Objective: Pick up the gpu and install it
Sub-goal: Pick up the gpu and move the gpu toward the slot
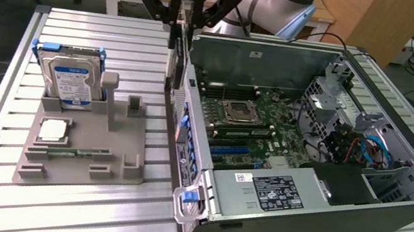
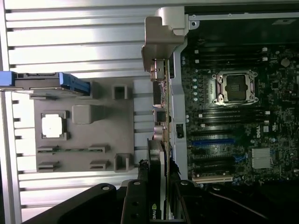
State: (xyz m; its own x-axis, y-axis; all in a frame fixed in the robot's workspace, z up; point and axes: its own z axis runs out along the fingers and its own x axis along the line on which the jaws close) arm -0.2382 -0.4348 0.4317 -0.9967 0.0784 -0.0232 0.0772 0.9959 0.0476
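Note:
The gpu (image 1: 173, 59) is a thin dark card seen edge-on, hanging upright from my gripper (image 1: 181, 22), which is shut on its upper edge. It hovers over the table just outside the wall of the open computer case (image 1: 292, 214), on the exterior view's left of that wall. In the wrist view the gpu (image 2: 159, 140), with its metal bracket, runs alongside the case wall, clamped between the black fingers (image 2: 135, 200) of the gripper (image 2: 159, 198). The motherboard (image 2: 233, 116) lies beside it, with its blue and black expansion slots (image 2: 212, 141).
A grey fixture tray (image 1: 81, 151) on the exterior view's left holds an upright silver hard drive (image 1: 70, 79), a processor chip (image 1: 54, 129) and a green memory stick (image 1: 68, 152). Cables and drive cages (image 1: 355, 142) fill the case's far side. The ribbed metal table (image 1: 61, 218) ends near the tray.

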